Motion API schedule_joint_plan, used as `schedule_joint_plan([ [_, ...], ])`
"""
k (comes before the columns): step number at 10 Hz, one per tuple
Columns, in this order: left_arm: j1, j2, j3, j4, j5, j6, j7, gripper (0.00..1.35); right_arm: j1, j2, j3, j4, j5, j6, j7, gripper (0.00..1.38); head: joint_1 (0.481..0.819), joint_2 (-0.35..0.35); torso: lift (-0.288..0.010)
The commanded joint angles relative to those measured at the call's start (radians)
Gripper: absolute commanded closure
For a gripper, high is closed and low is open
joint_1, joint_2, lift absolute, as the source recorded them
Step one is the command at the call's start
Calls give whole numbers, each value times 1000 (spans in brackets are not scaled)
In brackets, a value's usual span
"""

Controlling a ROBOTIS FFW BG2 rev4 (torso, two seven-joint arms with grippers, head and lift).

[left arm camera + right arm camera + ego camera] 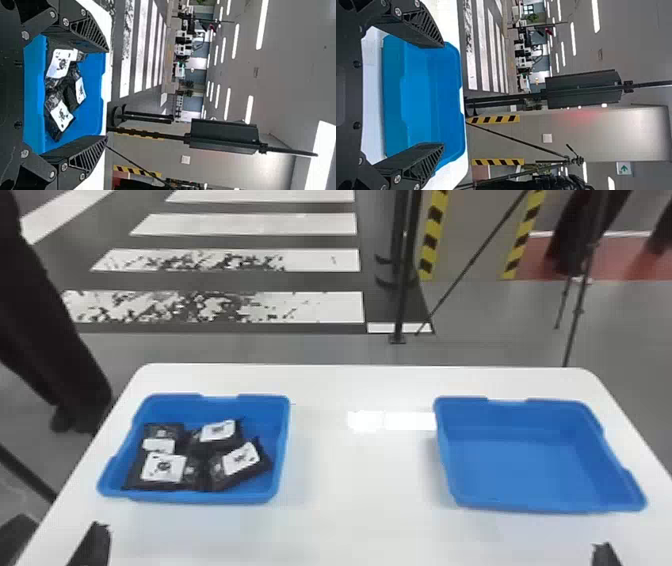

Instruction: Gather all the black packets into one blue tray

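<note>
Several black packets (165,467) with white labels lie piled in the left blue tray (200,497). The right blue tray (525,470) holds nothing. My left gripper (95,545) is at the table's near left, in front of the packet tray. At the near right edge shows my right gripper (605,555), in front of the other tray. In the left wrist view, the left gripper (107,94) stands open, with the packets (59,65) beyond its spread fingers. The right wrist view has the right gripper (443,95) open too, nothing between its fingers, the bare tray (417,99) beyond.
Both trays stand on a white table (360,475), with a wide stretch of tabletop between them. Past its far edge are a black stand (400,290) and thin tripod legs (575,310) on the floor. A person's dark-clothed legs are beyond the table's left side.
</note>
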State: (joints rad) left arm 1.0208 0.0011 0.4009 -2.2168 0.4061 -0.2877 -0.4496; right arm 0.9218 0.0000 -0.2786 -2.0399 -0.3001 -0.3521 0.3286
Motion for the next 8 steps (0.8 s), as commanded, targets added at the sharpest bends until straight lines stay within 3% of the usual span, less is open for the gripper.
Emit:
schedule_joint_plan([
  [1, 15, -4, 12, -13, -21, 15, 0, 282, 3, 1, -1, -11, 9, -4, -2, 151, 695, 35, -110],
  [8, 5, -4, -12, -13, -19, 72, -1, 288, 3, 1, -1, -21, 21, -4, -5, 154, 695, 28, -110],
])
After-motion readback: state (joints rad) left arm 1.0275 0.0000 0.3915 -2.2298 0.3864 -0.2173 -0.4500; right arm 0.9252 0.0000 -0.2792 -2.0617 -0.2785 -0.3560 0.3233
